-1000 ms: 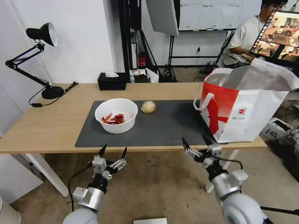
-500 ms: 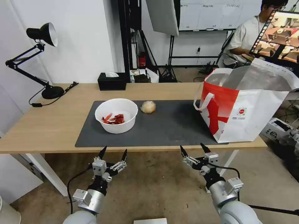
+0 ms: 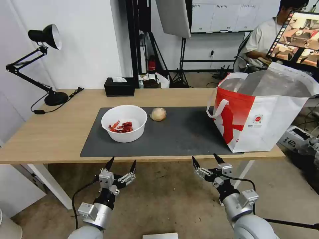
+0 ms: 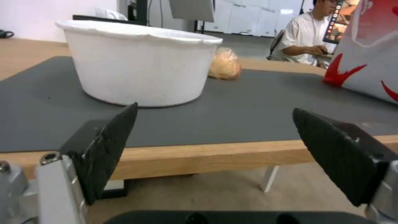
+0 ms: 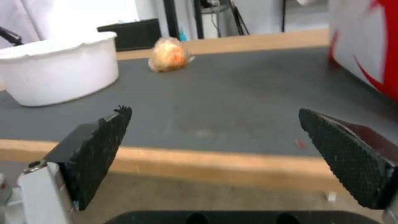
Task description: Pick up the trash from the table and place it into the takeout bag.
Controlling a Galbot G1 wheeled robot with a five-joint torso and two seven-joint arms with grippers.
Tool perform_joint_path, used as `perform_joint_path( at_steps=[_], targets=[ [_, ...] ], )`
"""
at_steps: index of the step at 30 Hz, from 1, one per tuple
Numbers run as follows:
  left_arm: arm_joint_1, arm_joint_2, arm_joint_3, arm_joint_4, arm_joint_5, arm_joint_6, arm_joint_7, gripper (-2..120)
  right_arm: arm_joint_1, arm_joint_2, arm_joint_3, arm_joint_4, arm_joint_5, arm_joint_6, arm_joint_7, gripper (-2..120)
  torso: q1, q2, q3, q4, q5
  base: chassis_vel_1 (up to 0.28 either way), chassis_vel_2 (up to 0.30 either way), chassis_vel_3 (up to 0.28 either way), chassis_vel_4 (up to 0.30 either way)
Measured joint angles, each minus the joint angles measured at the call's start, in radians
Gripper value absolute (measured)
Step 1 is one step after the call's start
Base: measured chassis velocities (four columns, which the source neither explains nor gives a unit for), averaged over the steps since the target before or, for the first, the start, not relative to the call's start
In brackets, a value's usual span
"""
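Observation:
A white round bowl (image 3: 124, 122) with red scraps sits on the dark grey mat (image 3: 172, 139) of the light-wood table (image 3: 50, 132). A tan wrapped ball (image 3: 158, 114) lies just right of it. The red-and-white takeout bag (image 3: 262, 113) stands open at the table's right end, its foil lining showing. My left gripper (image 3: 121, 163) is open and empty just off the table's front edge, in front of the bowl (image 4: 139, 63). My right gripper (image 3: 204, 159) is open too, just off the edge near the bag. The wrist views show the ball (image 4: 224, 64) (image 5: 169, 59) and the bag (image 4: 369, 46) (image 5: 365, 46).
A black tissue box (image 3: 119, 86) stands at the table's back edge. A black desk lamp (image 3: 36, 63) with its cable occupies the back left corner. White table legs (image 3: 50, 182) are below. Stands and a seated person are behind the table.
My right gripper has come down a little at the table's front edge and drawn slightly left. The left gripper and the trash have stayed put.

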Motion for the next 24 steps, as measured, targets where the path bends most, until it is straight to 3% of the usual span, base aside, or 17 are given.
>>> perform_joint_path(
  at_steps=[7, 10, 12, 19, 24],
  targets=[
    [-0.004, -0.002, 0.002, 0.005, 0.005, 0.0, 0.004, 100, 0.295, -0.087, -0.122, -0.077, 0.082, -0.076, 0.011, 100, 0.0, 0.0, 0.0, 0.0006, 0.0, 0.0, 0.0, 0.0, 0.0],
    [0.0, -0.005, -0.005, 0.006, 0.011, -0.003, 0.004, 100, 0.524, -0.108, -0.248, -0.159, 0.149, -0.102, 0.009, 100, 0.0, 0.0, 0.0, 0.0008, -0.0003, 0.0, 0.0, 0.0, 0.0],
    [0.001, -0.005, -0.007, 0.006, 0.012, -0.003, 0.004, 100, 0.586, -0.106, -0.292, -0.19, 0.163, -0.108, 0.008, 100, 0.0, 0.0, 0.0, 0.0008, -0.0001, 0.0, 0.0, 0.0, 0.0],
    [0.009, -0.006, -0.023, 0.003, 0.011, -0.004, 0.005, 100, 0.852, -0.045, -0.472, -0.355, 0.206, -0.123, 0.021, 100, 0.0, 0.0, 0.0, 0.0005, 0.0, 0.0, 0.0, 0.0, 0.0],
    [0.013, -0.005, -0.038, 0.001, 0.007, -0.006, 0.005, 100, 1.059, 0.065, -0.599, -0.55, 0.24, -0.128, 0.03, 100, 0.0, 0.0, 0.0, 0.0005, -0.0005, 0.0, 0.0, 0.0, 0.0]
  ],
)
